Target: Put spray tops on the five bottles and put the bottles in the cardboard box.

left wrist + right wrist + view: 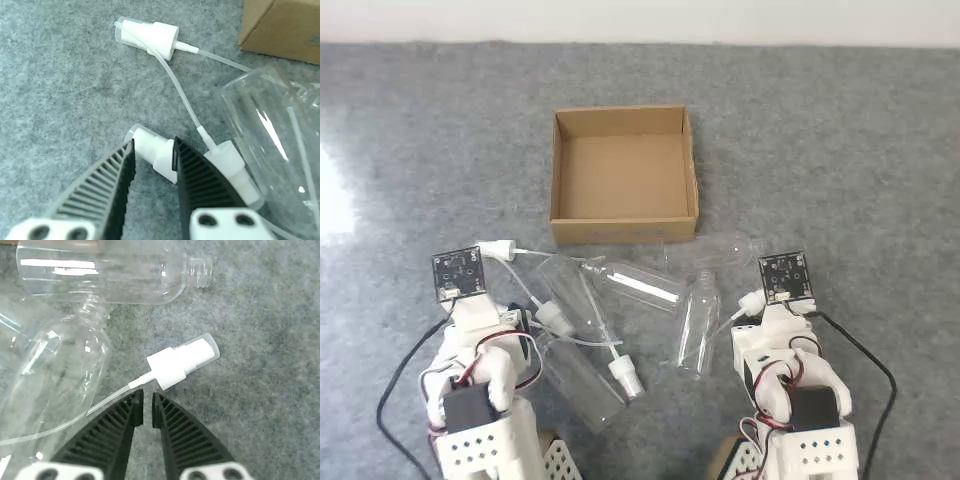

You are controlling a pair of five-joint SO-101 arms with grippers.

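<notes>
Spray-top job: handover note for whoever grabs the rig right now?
Left tool: part open above a spray top lying on the table.
Right tool: shut, empty, tips just short of a second spray top.
Clear bottles lie heaped in front of the cardboard box, which is empty.
Done: nothing boxed, no top clearly fitted.
Left: fit tops, box all five.

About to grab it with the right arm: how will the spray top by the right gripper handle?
The spray top is small plastic, so probably light and easily nudged. Its round body lies on its side and may roll. Its thin tube curves, likely floppy, and could drag.
</notes>
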